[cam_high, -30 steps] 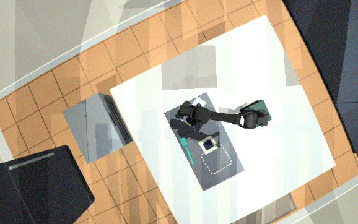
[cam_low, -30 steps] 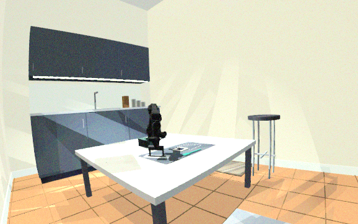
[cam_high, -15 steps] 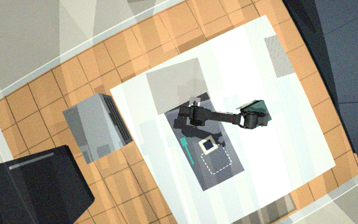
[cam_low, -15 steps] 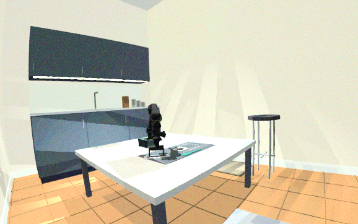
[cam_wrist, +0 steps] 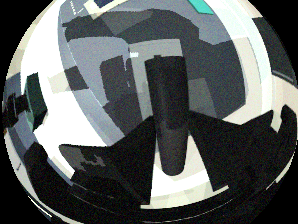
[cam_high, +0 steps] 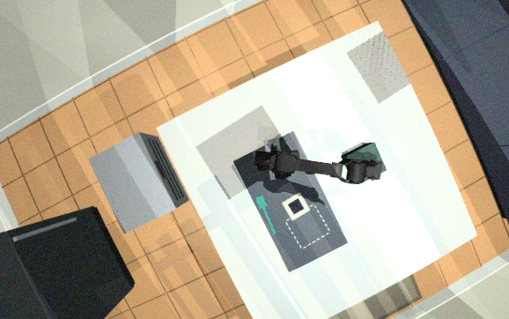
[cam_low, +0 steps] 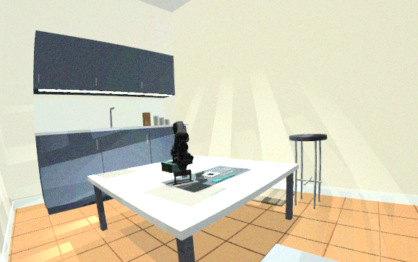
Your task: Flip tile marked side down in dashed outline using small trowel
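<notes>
Trowel [cam_wrist: 170,95] clamped by its handle in my hand [cam_high: 263,160] [cam_low: 183,182] [cam_wrist: 171,135]; an off-centre grip could let it twist against the tile [cam_high: 288,204] [cam_low: 205,174] [cam_wrist: 93,10]

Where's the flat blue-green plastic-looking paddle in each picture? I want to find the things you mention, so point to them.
The flat blue-green paddle [cam_high: 261,203] [cam_low: 224,178] [cam_wrist: 201,6]:
Top: just below the middle.
Exterior: below the middle, slightly right.
Wrist: at the top edge, right of the middle, partly cut off.
Shared landmark: the square cream-edged tile with a dark centre [cam_high: 289,211] [cam_low: 205,174] [cam_wrist: 92,11], near the paddle.
</notes>
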`<state>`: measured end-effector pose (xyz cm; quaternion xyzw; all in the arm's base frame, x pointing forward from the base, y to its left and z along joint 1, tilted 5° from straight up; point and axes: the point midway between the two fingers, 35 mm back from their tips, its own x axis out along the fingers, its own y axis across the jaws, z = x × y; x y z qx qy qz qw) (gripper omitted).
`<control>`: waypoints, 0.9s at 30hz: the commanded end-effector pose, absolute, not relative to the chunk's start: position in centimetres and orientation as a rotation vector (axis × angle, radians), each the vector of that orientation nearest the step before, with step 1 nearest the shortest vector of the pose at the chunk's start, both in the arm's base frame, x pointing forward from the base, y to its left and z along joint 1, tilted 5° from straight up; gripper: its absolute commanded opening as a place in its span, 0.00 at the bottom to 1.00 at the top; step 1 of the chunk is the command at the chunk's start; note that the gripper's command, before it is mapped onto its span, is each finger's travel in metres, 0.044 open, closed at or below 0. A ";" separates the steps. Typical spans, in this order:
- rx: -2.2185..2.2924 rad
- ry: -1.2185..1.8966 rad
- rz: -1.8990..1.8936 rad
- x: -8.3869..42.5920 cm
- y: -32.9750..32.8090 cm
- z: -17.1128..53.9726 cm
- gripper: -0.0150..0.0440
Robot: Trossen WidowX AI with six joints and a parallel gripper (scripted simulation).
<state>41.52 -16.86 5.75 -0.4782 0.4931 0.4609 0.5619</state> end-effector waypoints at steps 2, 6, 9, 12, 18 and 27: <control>-1.146 1.149 1.110 41.5 -16.7 5.6 0.47; -1.146 1.149 1.110 41.5 -16.7 5.6 0.65; -1.146 1.149 1.110 41.5 -16.7 5.6 0.71; -1.146 1.149 1.110 41.5 -16.7 5.6 0.71; -1.146 1.149 1.110 41.5 -16.7 5.6 0.71; -1.147 1.149 1.111 41.5 -16.7 5.9 0.71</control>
